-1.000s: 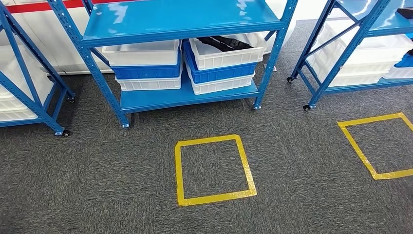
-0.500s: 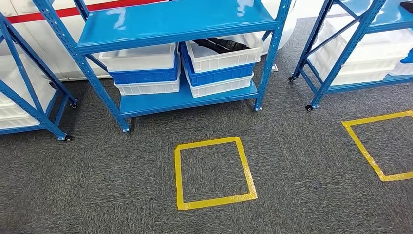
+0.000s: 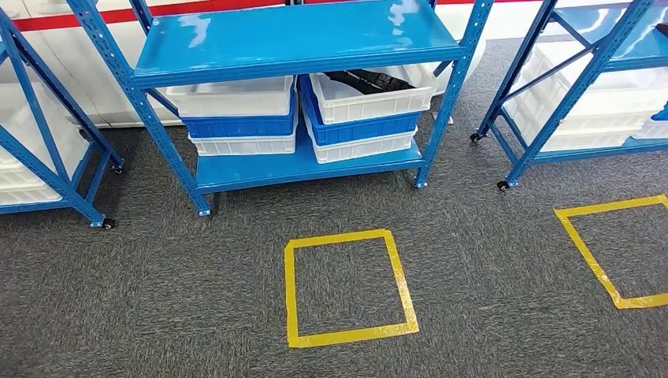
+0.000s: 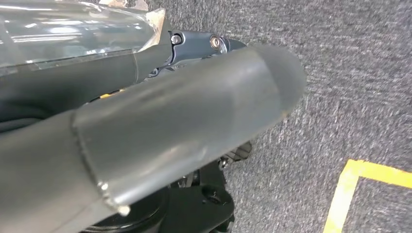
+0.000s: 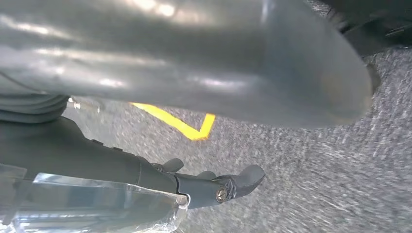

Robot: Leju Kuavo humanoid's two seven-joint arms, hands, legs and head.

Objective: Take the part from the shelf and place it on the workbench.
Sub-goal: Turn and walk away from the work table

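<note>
- Grey carpet (image 3: 157,299) covered the floor, w/ a yellow tape square (image 3: 349,287) straight ahead of us and a second tape square (image 3: 613,248) off to the right.
- Blue shelf rack (image 3: 299,35) stood just past the near square; its lower shelf held two stacks of white and blue bins (image 3: 236,114).
- Dark part (image 3: 364,79) lay in the top white bin (image 3: 370,94) of the right stack, untouched, as far as we could tell.
- Left hand (image 4: 160,131) hung above the carpet, nothing in it that we could see; fingers mostly hidden behind the thumb, so we couldn't tell wide or narrow.
- Right hand (image 5: 184,111) likewise: dark fingers (image 5: 233,182) lay fairly straight, no obj. between them; looked open.
- Progress, our est.: approach only. Reach, grasp, carry and set-down on the workbench all remained.
</note>
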